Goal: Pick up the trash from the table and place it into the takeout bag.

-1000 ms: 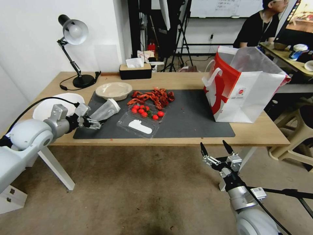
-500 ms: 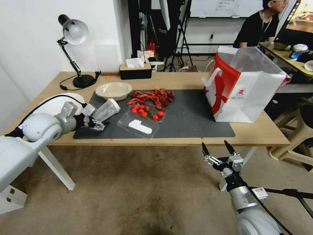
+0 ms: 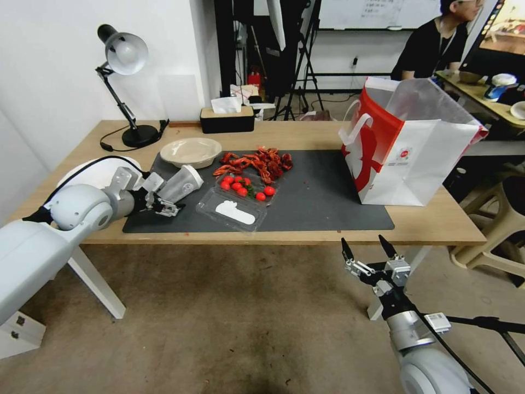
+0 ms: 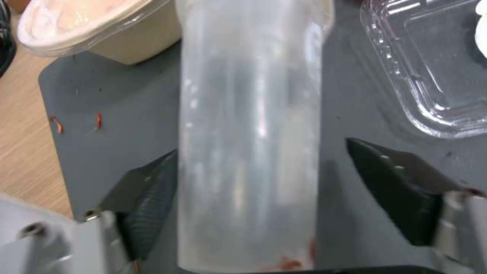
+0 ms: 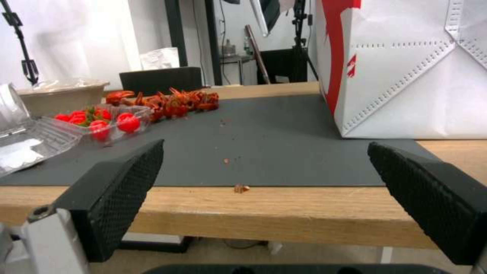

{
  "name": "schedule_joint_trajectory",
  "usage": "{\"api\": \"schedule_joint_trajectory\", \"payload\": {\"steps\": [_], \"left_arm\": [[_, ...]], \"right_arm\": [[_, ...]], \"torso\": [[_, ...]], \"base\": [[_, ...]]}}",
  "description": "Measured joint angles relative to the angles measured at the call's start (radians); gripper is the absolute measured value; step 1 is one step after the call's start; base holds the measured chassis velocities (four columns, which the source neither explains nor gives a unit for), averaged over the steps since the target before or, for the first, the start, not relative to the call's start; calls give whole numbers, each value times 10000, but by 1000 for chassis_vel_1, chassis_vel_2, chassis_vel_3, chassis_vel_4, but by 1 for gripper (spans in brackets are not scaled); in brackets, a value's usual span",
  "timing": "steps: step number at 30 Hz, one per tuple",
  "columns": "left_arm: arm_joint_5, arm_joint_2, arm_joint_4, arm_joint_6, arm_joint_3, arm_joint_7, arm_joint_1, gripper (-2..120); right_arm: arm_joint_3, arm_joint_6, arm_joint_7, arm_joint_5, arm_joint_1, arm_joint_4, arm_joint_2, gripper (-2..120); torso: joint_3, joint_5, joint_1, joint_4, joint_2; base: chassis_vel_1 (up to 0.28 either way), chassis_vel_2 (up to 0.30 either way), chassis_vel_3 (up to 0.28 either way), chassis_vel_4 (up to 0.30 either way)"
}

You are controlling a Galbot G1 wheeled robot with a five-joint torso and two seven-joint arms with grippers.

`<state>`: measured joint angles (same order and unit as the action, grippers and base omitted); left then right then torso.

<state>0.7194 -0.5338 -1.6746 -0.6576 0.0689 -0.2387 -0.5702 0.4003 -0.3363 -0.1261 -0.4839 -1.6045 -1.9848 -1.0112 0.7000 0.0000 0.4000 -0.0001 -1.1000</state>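
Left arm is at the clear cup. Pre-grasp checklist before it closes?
1. Clear cup between the left gripper fingers: ok, it lies on its side on the mat with a finger on each side.
2. Fingers closed on the cup: not ok, open, with a gap at one finger.
3. Neighbours clear: ok, beige bowl and clear tray sit apart from the fingers.
4. Cup contents: cannot tell, reddish residue at one end.
5. Takeout bag upright and open: ok.
6. Right gripper out of the way: ok, open, below the table edge.
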Motion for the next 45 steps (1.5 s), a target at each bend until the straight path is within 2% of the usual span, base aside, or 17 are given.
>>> {"api": "schedule_joint_trajectory", "payload": {"steps": [3, 7, 9, 12, 14, 21, 22, 28, 33, 34, 36, 38, 40, 42, 44, 45], "left_arm": [[6, 1, 41, -69, 57, 27, 91, 65], [6, 9, 59, -75, 63, 38, 94, 57], [1, 24, 59, -66, 64, 46, 53, 47], [56, 26, 45, -29, 30, 56, 19, 42], [375, 52, -46, 86, -52, 22, -5, 31], [1143, 233, -424, 705, -214, -359, 181, 21], [1455, 265, -577, 961, -210, -601, 497, 15], [2219, 128, -656, 1109, 216, -693, 1660, 6], [2514, -411, -240, 1121, 953, -700, 3216, 4], [2514, -411, -240, 1121, 953, -700, 3216, 4], [2598, -879, 96, 1115, 1483, -665, 4037, 4], [2630, -1036, 203, 1114, 1702, -653, 4300, 4], [2760, -1766, 627, 1101, 2632, -582, 5251, 4], [2787, -1925, 718, 1099, 2819, -574, 5444, 3], [2911, -2705, 1174, 1087, 3555, -493, 6244, 3], [2911, -2705, 1174, 1087, 3555, -493, 6244, 3]], "right_arm": [[-1, 0, -2, -8, 12, 0, 12, 100], [-1, 0, -3, -10, 13, -2, 16, 100], [-7, 0, -3, -11, 11, -2, 20, 100], [-19, 2, -3, -10, 11, -2, 20, 100], [-31, 6, -2, -4, 17, 0, 12, 100], [-33, 29, -3, 23, 26, 4, 6, 100], [-32, 35, -5, 38, 18, 4, 0, 100], [-5, 36, -7, 42, -24, -7, -24, 100], [24, 39, -8, 60, -55, -68, -52, 100], [24, 39, -8, 60, -55, -68, -52, 100], [47, 53, -14, 72, -70, -82, -58, 100], [50, 55, -16, 76, -72, -86, -61, 100], [58, 77, -25, 97, -67, -98, -91, 100], [59, 82, -30, 101, -65, -103, -100, 100], [61, 109, -47, 131, -53, -114, -150, 100], [61, 109, -47, 131, -53, -114, -150, 100]], "torso": [[0, 0, -1, 1, 0], [0, 1, -1, 1, 0], [-2, 2, 0, 1, 0], [-2, 2, -1, 2, 0], [-1, -5, 0, 1, 0], [-1, -1, -1, 2, 1], [0, -1, 0, 1, 2], [0, 0, 0, 0, 1], [0, 0, 0, 0, 2], [0, 0, 0, 0, 2], [0, -1, 0, 2, 1], [0, -1, 0, 1, 1], [0, -2, 0, 0, 2], [1, -2, 0, -3, 2], [1, 3, 1, -6, 2], [1, 3, 1, -6, 2]], "base": [[0, 0, 0, 0], [0, 0, 0, 0], [0, 0, 0, 0], [0, 0, 0, 0], [0, 0, 0, 0], [0, 0, 0, 0], [0, 0, 0, 0], [0, 0, 0, 0], [0, 0, 0, 0], [0, 0, 0, 0], [0, 0, 0, 0], [0, 0, 0, 0], [0, 0, 0, 0], [0, 0, 0, 0], [0, 0, 0, 0], [0, 0, 0, 0]]}}
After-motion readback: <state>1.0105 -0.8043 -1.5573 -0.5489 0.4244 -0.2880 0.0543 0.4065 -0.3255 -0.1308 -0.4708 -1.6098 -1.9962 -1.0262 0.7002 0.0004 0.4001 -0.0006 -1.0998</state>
